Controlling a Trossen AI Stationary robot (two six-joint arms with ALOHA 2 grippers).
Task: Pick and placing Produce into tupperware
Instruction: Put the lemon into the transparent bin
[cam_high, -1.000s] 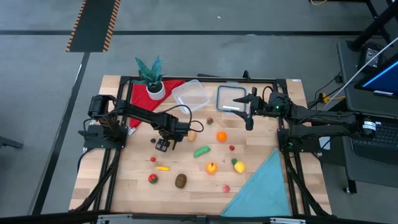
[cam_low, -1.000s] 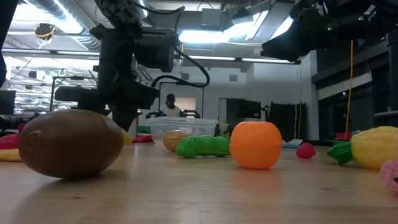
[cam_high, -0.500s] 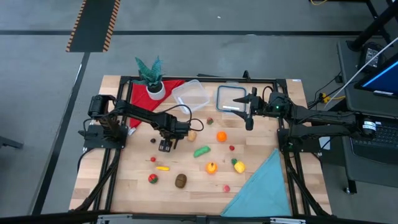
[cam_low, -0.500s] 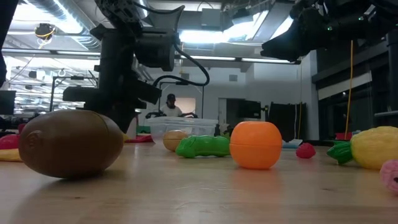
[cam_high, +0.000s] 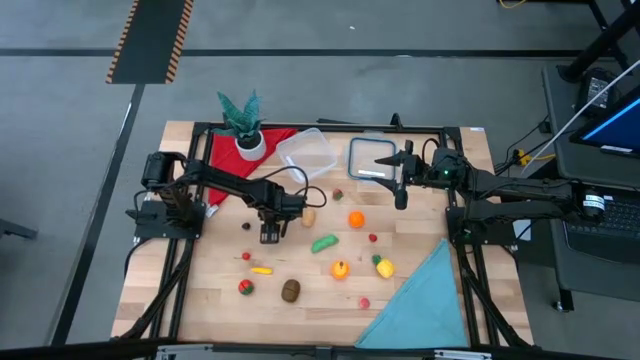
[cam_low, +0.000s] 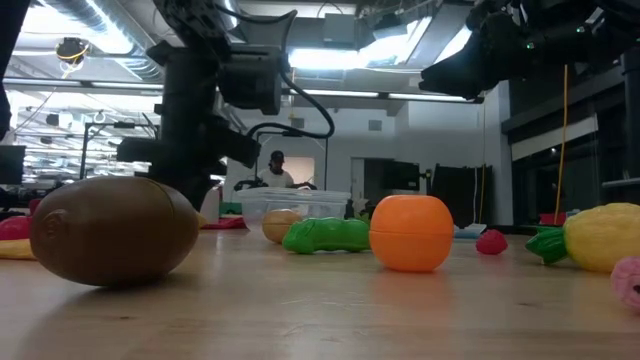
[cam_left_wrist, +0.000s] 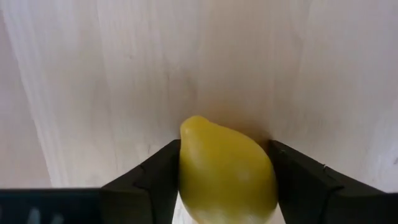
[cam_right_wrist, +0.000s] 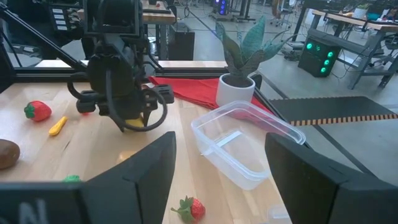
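My left gripper (cam_high: 271, 236) points straight down at mid-table, shut on a yellow lemon (cam_left_wrist: 227, 171), which also shows under it in the right wrist view (cam_right_wrist: 132, 119). The clear tupperware (cam_high: 305, 152) stands empty at the far side, beside a red cloth. More produce lies loose on the wood: a tan potato (cam_high: 309, 216), an orange (cam_high: 356, 219), a green pod (cam_high: 324, 243) and a brown kiwi (cam_high: 290, 290). My right gripper (cam_high: 400, 188) hangs open above the table's far right, holding nothing. My left gripper pinches the lemon between its two fingers, one on each of its bulging sides (cam_left_wrist: 186, 168). The fingers come from above, pointing down, and lie across the lemon. Its pointed end (cam_left_wrist: 194, 123) sticks out from between them. The lemon sits low at the table top.
A clear lid with a blue-grey rim (cam_high: 372, 160) lies under my right gripper. A potted plant (cam_high: 243, 120) stands at the far left on the red cloth (cam_high: 275, 140). A blue cloth (cam_high: 420, 295) covers the near right corner. A person shows far behind in the low view.
My left gripper has stayed in place over the lemon and has rolled about its downward-pointing line, from slanted to square with the table. Its fingers stand closer together than before. The right arm has kept still.
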